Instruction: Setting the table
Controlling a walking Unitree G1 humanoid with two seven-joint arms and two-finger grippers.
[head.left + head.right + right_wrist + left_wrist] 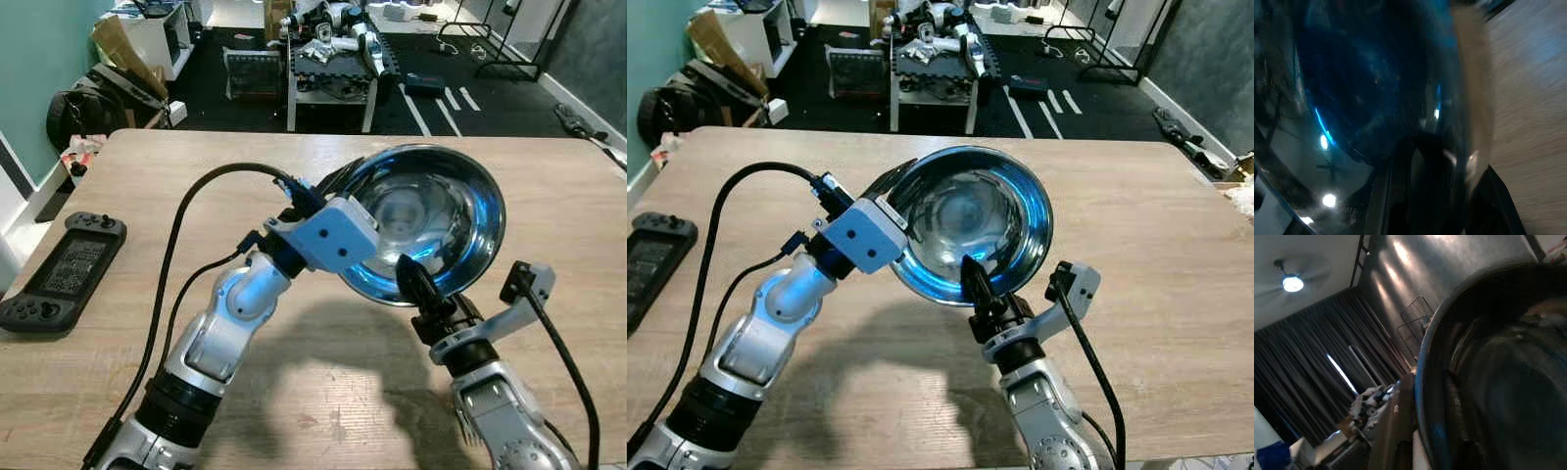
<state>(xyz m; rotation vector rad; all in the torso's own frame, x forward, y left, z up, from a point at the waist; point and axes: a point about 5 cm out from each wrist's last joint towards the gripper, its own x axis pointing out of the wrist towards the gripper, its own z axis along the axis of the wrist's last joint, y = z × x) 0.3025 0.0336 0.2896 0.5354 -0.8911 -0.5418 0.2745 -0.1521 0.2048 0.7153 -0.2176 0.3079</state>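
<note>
Closest in: right arm coming up from the bottom edge, forearm angled toward the middle, right gripper [416, 284] clamped on the near rim of the bowl [431, 211], one finger inside, one outside underneath by the look of the right wrist view. Bowl [1376, 88] right up against that camera, dark and blue-tinted.

Left arm bent at the elbow, reaching in from the lower left with a black cable looping over it. Left gripper [338, 191] up against the bowl's left rim, wrist housing blocking most of it. Fingers look pinched on the rim, one dark finger [1396, 431] running along the outside of the bowl in the left wrist view.

Shiny steel bowl held up off the table [147, 186] between both grippers, tipped on edge so the inside faces the head camera, shadow on the wood below.

Further left on the table, near the edge: a black controller [61, 269] lying flat, well apart from the bowl.

Past the far edge: dark floor, a white bench [333, 83] with robot parts on it, bags [93, 103] by the teal wall.
</note>
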